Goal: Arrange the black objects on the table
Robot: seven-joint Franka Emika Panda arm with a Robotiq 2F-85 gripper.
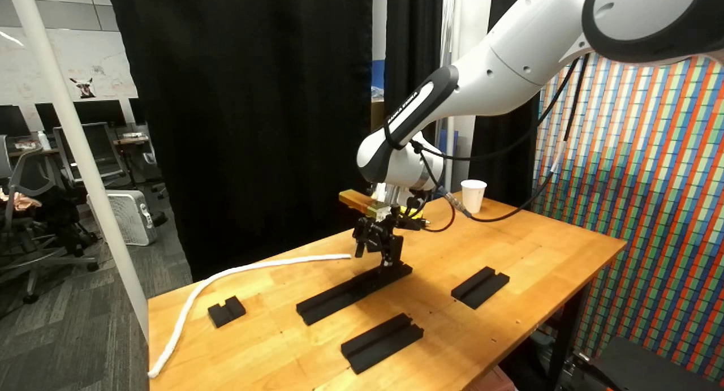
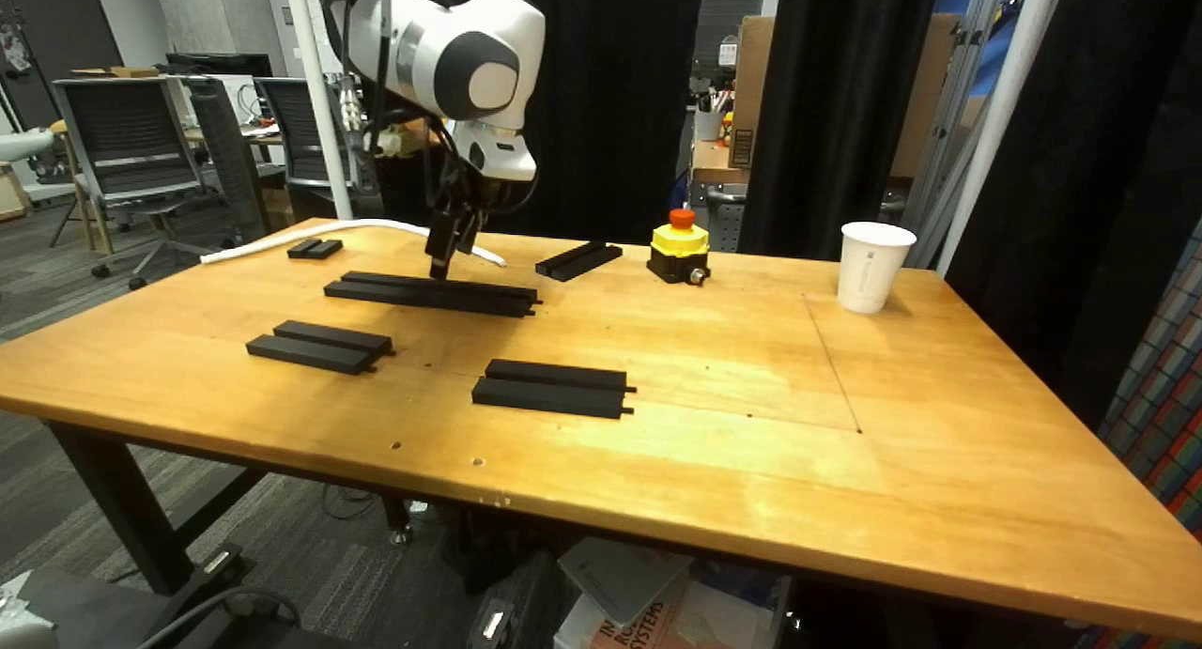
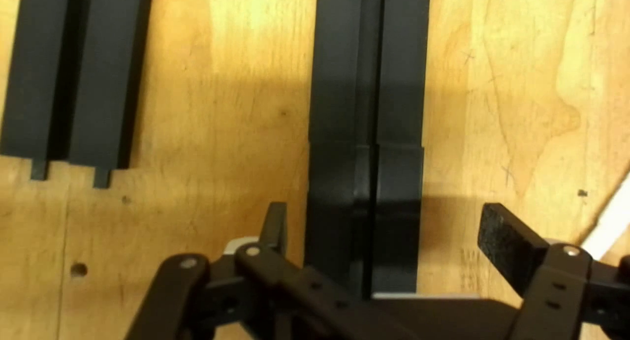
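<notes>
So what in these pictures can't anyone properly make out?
Wrist view, long black strip: upper end cut off by the top edge, lower end hidden by the open jaws.
Wrist view, left black block: cut off by the top edge.
In an exterior view, white cord: a stretch hidden behind the jaws.
In an exterior view, white cup: contents, if any, hidden by its wall.

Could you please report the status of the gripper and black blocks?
Gripper open, nothing held. Over black blocks, seemingly lying end to end. White cord nearby, likely not obstructing.
</notes>
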